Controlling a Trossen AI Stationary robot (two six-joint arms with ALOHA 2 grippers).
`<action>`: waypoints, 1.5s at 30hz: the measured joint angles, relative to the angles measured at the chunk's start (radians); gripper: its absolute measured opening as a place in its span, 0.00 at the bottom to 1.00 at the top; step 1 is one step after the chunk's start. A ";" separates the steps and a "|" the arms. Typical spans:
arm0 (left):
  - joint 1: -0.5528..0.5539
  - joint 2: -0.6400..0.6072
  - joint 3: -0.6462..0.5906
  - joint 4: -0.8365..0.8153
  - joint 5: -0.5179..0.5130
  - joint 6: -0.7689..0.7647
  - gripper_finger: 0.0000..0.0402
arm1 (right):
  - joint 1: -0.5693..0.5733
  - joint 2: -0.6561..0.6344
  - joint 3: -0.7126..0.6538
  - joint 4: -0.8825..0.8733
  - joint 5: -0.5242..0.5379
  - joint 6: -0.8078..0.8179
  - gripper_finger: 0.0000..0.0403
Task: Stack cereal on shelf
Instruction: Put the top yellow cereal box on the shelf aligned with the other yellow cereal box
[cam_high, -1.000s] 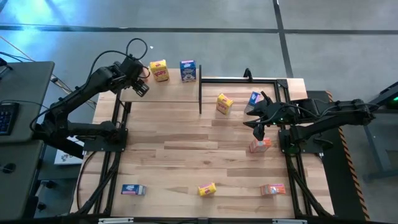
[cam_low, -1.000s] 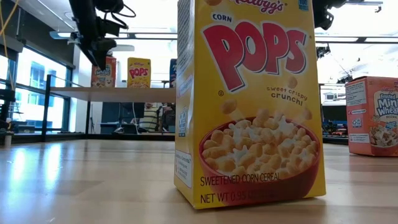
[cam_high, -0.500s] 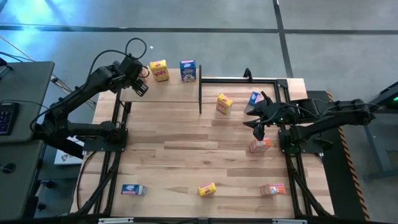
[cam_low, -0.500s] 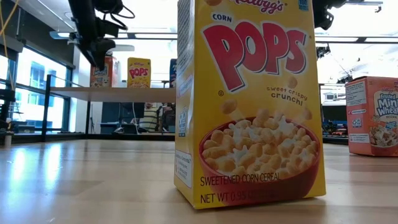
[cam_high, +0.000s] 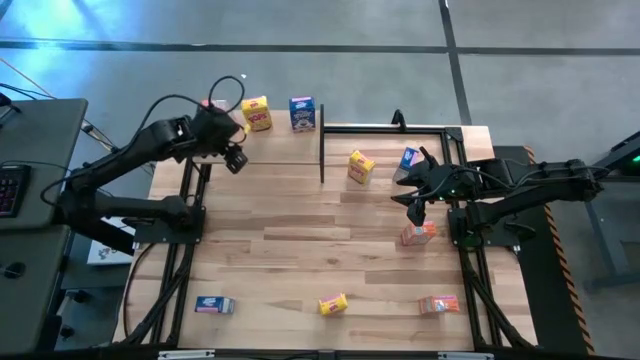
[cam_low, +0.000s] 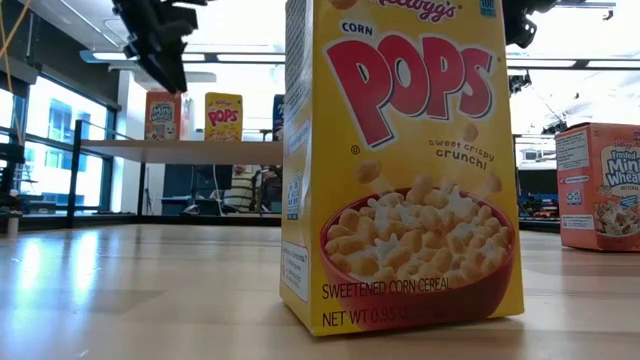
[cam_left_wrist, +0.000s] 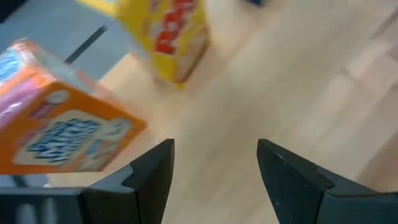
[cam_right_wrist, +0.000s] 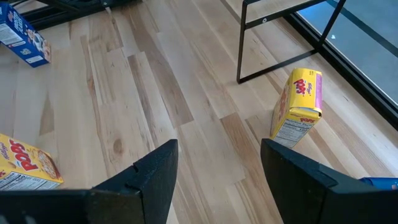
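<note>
While three cereal boxes stand on the shelf (cam_high: 275, 148), a light-wood board at about 11 o'clock of the table (cam_high: 300, 250), the other six remain on the tabletop. On the shelf, in a row along its far edge: an orange-red box (cam_low: 163, 115) nearest the left arm, a yellow box (cam_high: 257, 113) beside it, a blue box (cam_high: 302, 113) at the row's right end. Tabletop stock: a yellow box (cam_high: 361, 167) upright at about 1 o'clock, just right of the shelf's black post; a blue box (cam_high: 408, 160) near it at 2 o'clock, partly behind the right arm; an orange-red box (cam_high: 418, 234) at 3 o'clock; another orange-red box (cam_high: 438, 305) at 5 o'clock; a yellow Corn Pops box (cam_high: 332, 304) at 6 o'clock, filling the low view; a blue box (cam_high: 213, 305) upright at 7 o'clock. Left gripper (cam_high: 234, 158): above the shelf's left part, just beside the orange-red box, fingers parted, nothing between them. Right gripper (cam_high: 416, 208): above the table at 3 o'clock, between the blue and orange-red boxes there, fingers parted, empty.
</note>
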 joint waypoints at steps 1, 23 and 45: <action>-0.021 -0.001 0.000 0.000 0.000 -0.012 0.55 | 0.000 0.000 0.000 0.000 0.000 0.000 0.55; -0.438 0.000 0.000 0.004 0.002 -0.275 0.55 | 0.000 0.000 0.000 0.000 0.000 0.000 0.55; -0.636 0.006 0.000 0.232 0.000 -0.333 0.55 | -0.035 0.000 0.000 0.193 0.023 -0.146 0.55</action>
